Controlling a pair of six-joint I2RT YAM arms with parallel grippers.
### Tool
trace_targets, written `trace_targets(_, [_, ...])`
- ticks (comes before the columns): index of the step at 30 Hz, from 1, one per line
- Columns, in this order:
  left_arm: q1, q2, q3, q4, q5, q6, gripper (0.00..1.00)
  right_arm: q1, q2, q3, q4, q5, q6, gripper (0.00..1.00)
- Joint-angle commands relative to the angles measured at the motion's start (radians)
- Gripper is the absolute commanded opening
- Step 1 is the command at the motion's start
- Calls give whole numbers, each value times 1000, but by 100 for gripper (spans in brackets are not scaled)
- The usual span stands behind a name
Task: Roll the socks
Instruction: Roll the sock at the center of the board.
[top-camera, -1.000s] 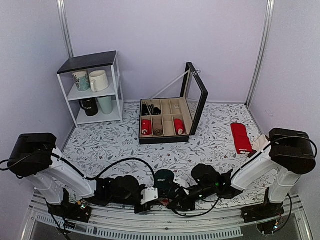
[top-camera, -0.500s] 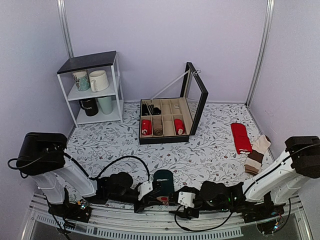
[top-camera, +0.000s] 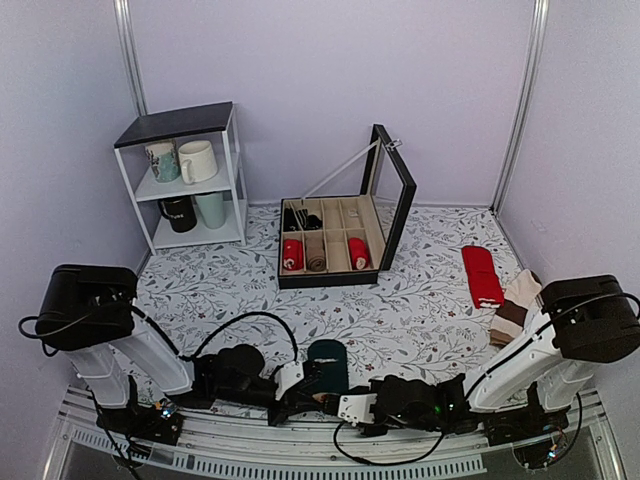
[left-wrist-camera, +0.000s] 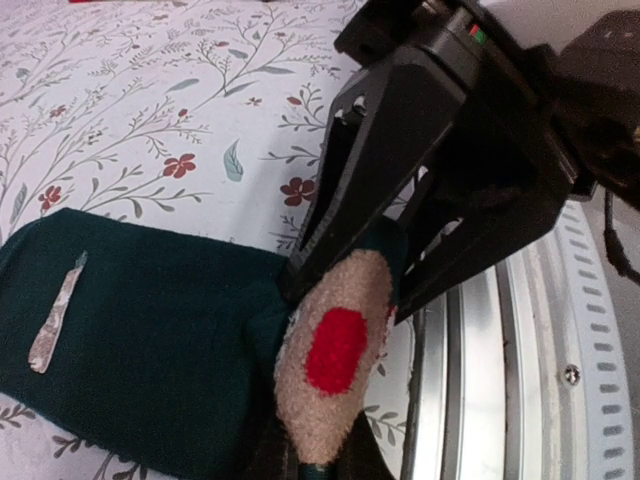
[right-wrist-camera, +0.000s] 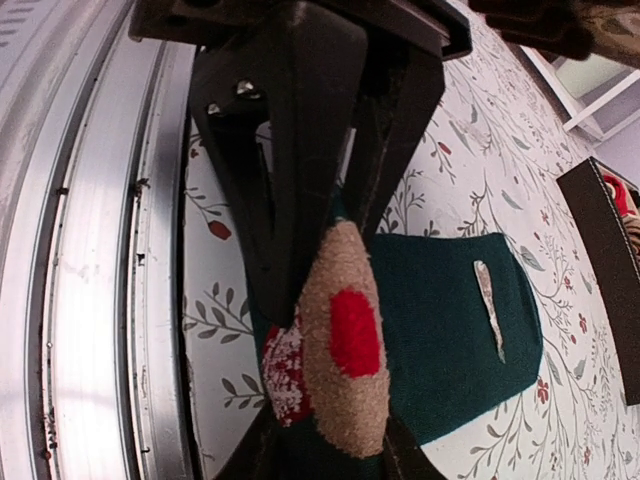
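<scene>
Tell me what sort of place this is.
Probably a robot lab cell staged as a home: plain walls between metal posts, arms bolted to a rail, a floral tablecloth and mug shelf.

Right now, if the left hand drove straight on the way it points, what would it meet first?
The right hand, facing the left hand nose to nose; both pinch the same patched end of the socks, so the gap looks very small.

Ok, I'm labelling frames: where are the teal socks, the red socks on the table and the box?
Teal socks (top-camera: 328, 355): top view, middle of the fabric.
Red socks (top-camera: 482, 275): top view, middle of the fold.
Box (top-camera: 394, 195): top view, open lid.
</scene>
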Motion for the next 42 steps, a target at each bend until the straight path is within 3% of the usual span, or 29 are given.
trace_targets(1, [8, 52, -24, -95, 26, -17, 0, 6, 38, 36, -70, 18, 28, 24])
trace_targets(4, [8, 55, -21, -95, 18, -20, 0, 6, 37, 49, -121, 3, 52, 21])
trace_targets(7, [9, 55, -19, -99, 15, -13, 0, 6, 38, 51, -153, 11, 87, 25])
trace_targets(10, [9, 61, -18, -98, 18, -12, 0, 7, 24, 41, -154, 66, 124, 54])
trace_targets(12, [9, 66, -17, -94, 22, -14, 0, 6, 3, 28, -138, 87, 123, 60])
trace_targets(19, [10, 71, -19, -87, 23, -19, 0, 16, -74, -10, -87, 72, 48, 59])
trace_targets(32, [14, 73, -19, -96, 27, -21, 0, 42, -13, 55, -68, 94, -27, 57])
trace_targets(42, [14, 79, -18, -90, 30, -23, 0, 42, 53, 80, -128, 52, 22, 43])
